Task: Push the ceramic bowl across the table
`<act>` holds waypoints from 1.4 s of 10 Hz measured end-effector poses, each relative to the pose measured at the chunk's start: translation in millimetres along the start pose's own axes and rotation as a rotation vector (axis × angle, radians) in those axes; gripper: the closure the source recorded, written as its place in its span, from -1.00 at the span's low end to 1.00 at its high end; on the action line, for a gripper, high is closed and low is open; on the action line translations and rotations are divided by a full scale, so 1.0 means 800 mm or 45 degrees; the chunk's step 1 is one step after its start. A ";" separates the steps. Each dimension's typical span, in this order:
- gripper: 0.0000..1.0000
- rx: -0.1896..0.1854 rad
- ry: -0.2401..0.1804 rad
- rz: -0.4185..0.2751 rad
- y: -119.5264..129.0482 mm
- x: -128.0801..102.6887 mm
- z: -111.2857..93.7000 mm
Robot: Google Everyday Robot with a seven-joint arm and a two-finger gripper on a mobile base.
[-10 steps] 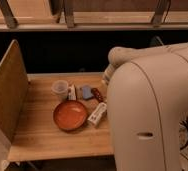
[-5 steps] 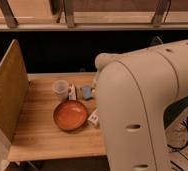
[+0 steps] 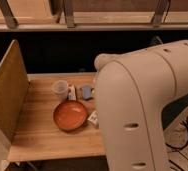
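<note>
The ceramic bowl [image 3: 70,115] is shallow, round, orange-red and glossy. It sits upright near the middle of the light wood table [image 3: 42,142]. My arm's big white body [image 3: 142,105] fills the right side of the camera view and hides the right part of the table. Its edge is just right of the bowl. My gripper is not in view; it lies somewhere behind or beyond the arm's body.
A small translucent whitish cup [image 3: 60,89] stands behind the bowl. A small blue-grey item [image 3: 86,92] lies to the cup's right. A white packet [image 3: 93,118] lies at the bowl's right. An upright tan panel [image 3: 4,97] walls the left side.
The arm's white body has swung left and now covers more of the table's right side and part of the white packet. The bowl and cup have not moved.
</note>
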 end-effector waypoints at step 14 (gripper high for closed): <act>1.00 0.144 -0.265 -0.049 -0.029 0.067 0.158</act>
